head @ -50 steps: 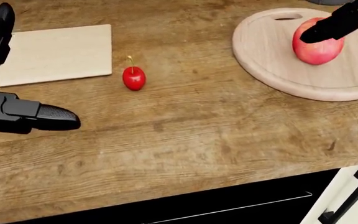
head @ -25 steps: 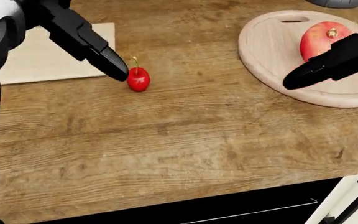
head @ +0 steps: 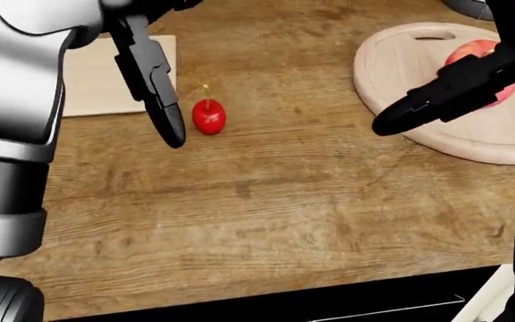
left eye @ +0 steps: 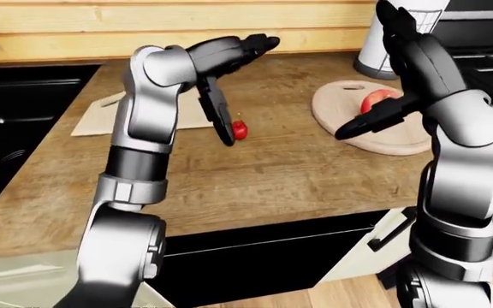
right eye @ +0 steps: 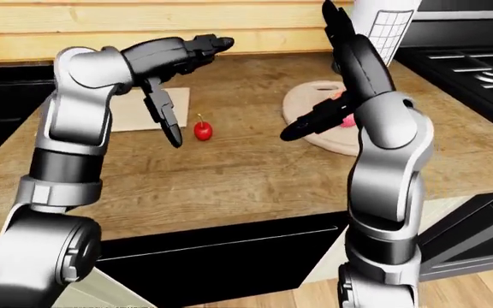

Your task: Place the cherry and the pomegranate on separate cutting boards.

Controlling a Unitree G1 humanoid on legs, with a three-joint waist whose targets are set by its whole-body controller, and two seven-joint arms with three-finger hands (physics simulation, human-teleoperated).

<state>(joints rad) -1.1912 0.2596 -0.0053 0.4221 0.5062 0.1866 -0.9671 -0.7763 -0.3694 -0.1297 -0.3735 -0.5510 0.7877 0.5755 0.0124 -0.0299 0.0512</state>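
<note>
One cherry sits just right of the spread left robot hand — untouched; pomegranate on round board.

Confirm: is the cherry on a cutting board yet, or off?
Off. The cherry sits on the bare wooden counter, just right of the rectangular cutting board. The left hand hangs open beside it.

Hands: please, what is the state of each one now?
Left hand: open, holding nothing, fingers beside the cherry.
Right hand: open, empty, above the round board.
</note>
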